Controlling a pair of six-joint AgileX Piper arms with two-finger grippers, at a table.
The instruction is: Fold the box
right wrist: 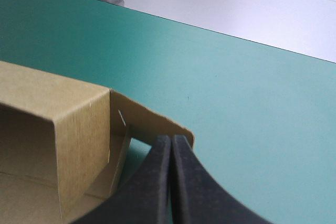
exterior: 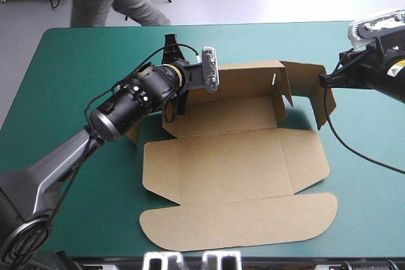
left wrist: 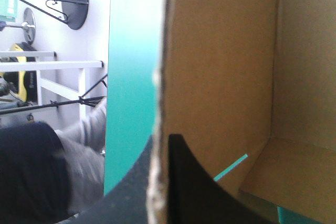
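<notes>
The brown box (exterior: 221,162) lies partly raised in the middle of the table. Its far wall (exterior: 247,80) stands up, while the near panels and the rounded lid flap (exterior: 240,219) lie flat. At the box's left end my left gripper (exterior: 179,96) is shut on the far wall's top edge. In the left wrist view the black fingers (left wrist: 194,192) straddle that board edge (left wrist: 160,103). My right gripper (exterior: 324,81) is at the right end flap (exterior: 314,96), which stands curved upward. In the right wrist view its fingers (right wrist: 181,182) meet in front of the flap's edge (right wrist: 147,121).
The teal-green cover (exterior: 76,61) shows on both sides of the box and beyond its far wall (right wrist: 236,93). The lid flap's rounded edge reaches close to the table's near edge (exterior: 253,256).
</notes>
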